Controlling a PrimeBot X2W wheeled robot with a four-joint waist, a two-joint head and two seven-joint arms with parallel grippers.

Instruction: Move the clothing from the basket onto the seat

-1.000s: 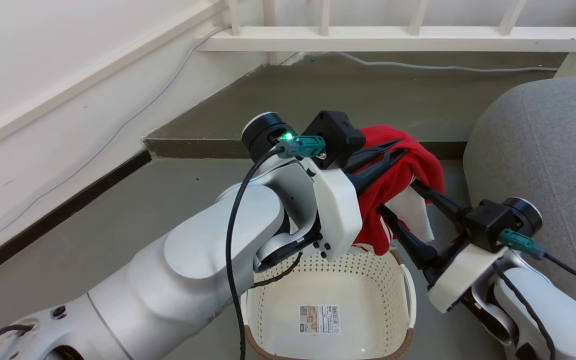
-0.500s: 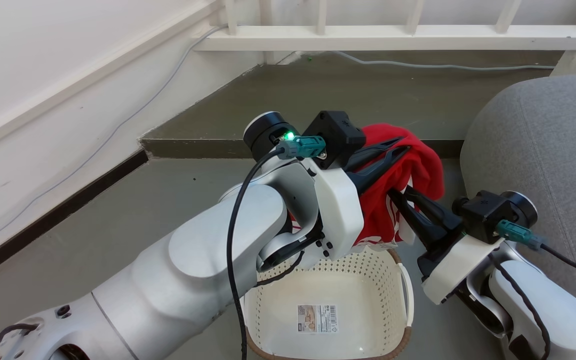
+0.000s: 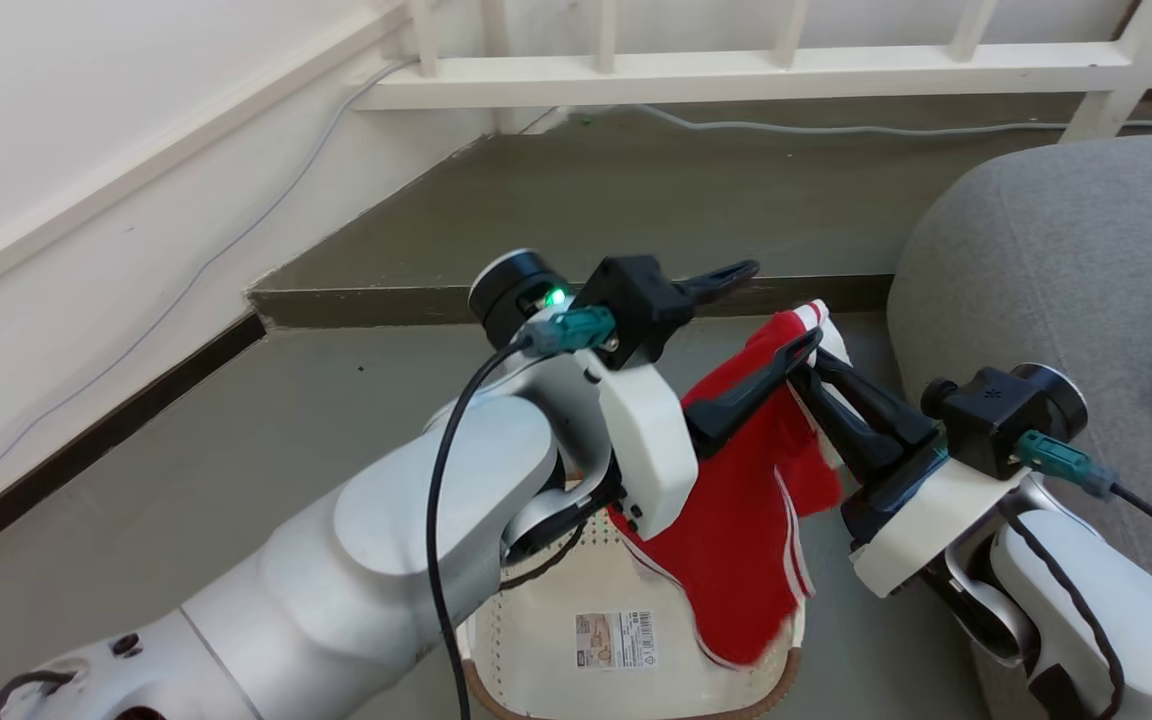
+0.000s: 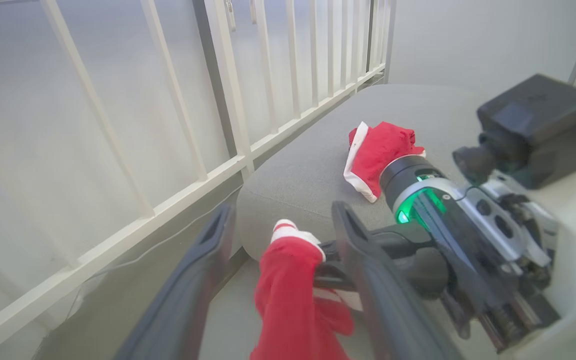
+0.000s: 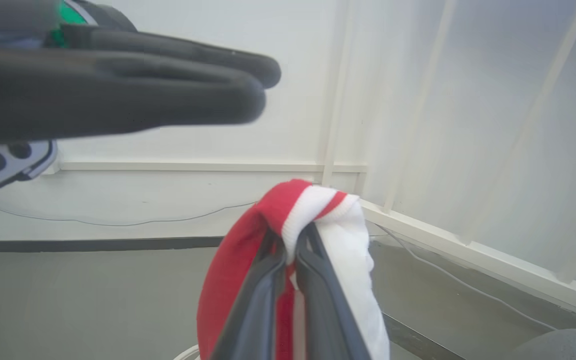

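Handover: left gripper (image 3: 784, 303) jaws now wide, off soft red white-striped garment (image 3: 736, 540); right gripper (image 3: 804, 378) jaws now clamped on it. Next: grey fabric sofa (image 3: 1036, 250).

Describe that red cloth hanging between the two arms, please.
The clothing is soft bright red fabric with white stripes and a white ribbed edge. It hangs limp and crumpled, its top edge pinched in the shut right tool, between the fingers of the open left tool, its lower end dangling over the basket.
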